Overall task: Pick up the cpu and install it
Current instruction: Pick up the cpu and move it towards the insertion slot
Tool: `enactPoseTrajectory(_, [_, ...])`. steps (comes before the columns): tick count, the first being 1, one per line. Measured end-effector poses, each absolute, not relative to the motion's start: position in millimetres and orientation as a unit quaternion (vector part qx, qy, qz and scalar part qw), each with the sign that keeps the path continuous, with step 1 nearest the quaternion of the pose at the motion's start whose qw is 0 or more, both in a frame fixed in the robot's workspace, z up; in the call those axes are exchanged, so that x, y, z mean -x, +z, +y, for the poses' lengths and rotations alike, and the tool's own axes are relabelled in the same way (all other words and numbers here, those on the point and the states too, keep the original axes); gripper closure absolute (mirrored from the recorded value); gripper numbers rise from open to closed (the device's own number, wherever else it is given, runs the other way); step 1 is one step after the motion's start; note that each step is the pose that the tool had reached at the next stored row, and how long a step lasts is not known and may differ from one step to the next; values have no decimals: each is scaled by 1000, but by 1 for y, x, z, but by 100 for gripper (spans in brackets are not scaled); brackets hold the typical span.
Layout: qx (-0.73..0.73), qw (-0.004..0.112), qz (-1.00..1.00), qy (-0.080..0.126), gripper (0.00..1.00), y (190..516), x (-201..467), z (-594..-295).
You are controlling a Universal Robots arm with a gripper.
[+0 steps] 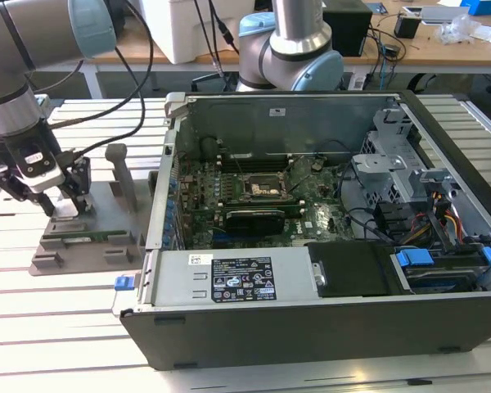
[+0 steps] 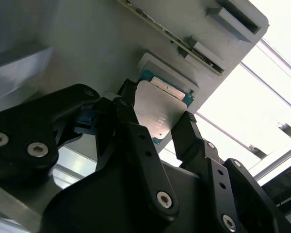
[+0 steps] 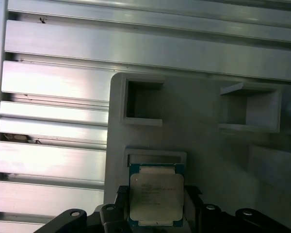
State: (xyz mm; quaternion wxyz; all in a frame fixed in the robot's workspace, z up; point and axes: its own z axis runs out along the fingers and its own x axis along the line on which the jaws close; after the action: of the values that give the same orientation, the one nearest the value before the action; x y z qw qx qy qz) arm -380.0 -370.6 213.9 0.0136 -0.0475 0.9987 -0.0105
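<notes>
Exterior view: one gripper (image 1: 61,205) sits low over the grey fixture (image 1: 106,217), at nine o'clock from the open computer case (image 1: 311,336). Second wrist view: two fingers (image 2: 136,131) pinch one cpu (image 2: 160,114) by opposite edges. First wrist view: that one cpu (image 3: 156,196) sits at the fixture's nest, with two square pockets (image 3: 143,104) beyond it.

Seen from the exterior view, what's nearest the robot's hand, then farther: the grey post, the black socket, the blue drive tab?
1. Grey post, right beside the hand, on the exterior view's left.
2. Black socket, in the middle of the open case.
3. Blue drive tab, inside the case toward the exterior view's right.
</notes>
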Motion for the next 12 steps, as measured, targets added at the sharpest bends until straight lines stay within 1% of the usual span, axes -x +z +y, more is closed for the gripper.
enactPoseTrajectory(12, [47, 14, 999, -11, 45, 234, 380, -371])
